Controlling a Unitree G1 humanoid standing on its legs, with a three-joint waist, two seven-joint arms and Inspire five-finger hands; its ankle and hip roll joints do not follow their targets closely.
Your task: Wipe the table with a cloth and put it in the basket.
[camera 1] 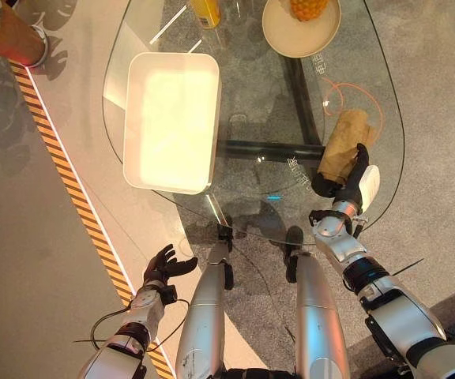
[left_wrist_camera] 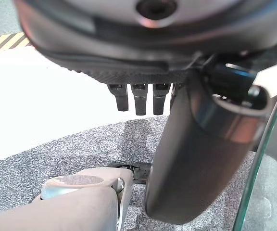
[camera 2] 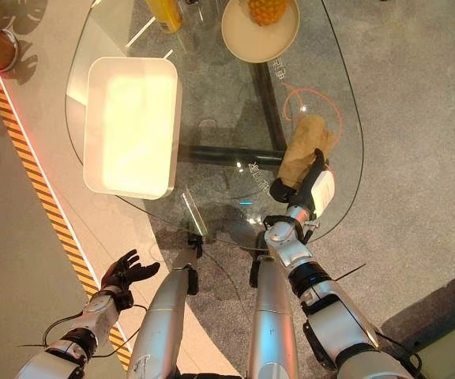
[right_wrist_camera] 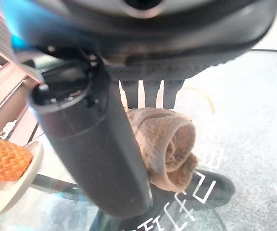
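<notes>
A tan cloth (camera 1: 344, 140) lies bunched lengthwise on the right side of the glass table (camera 1: 259, 103). My right hand (camera 1: 344, 185) rests on the cloth's near end, fingers (right_wrist_camera: 145, 94) straight along its right side and the thumb (right_wrist_camera: 95, 154) alongside the rolled fold (right_wrist_camera: 174, 144). The white rectangular basket (camera 1: 130, 126) stands on the table's left part, with nothing in it. My left hand (camera 1: 164, 268) hangs low, off the table's near left edge, fingers spread and holding nothing.
At the table's far edge a cream plate (camera 1: 279, 35) holds a pineapple (camera 1: 306, 8). A yellow bottle (camera 1: 205, 11) stands beside it. An orange cord (camera 1: 354, 85) loops under the glass near the cloth. Yellow-black tape (camera 1: 62, 166) runs along the floor on the left.
</notes>
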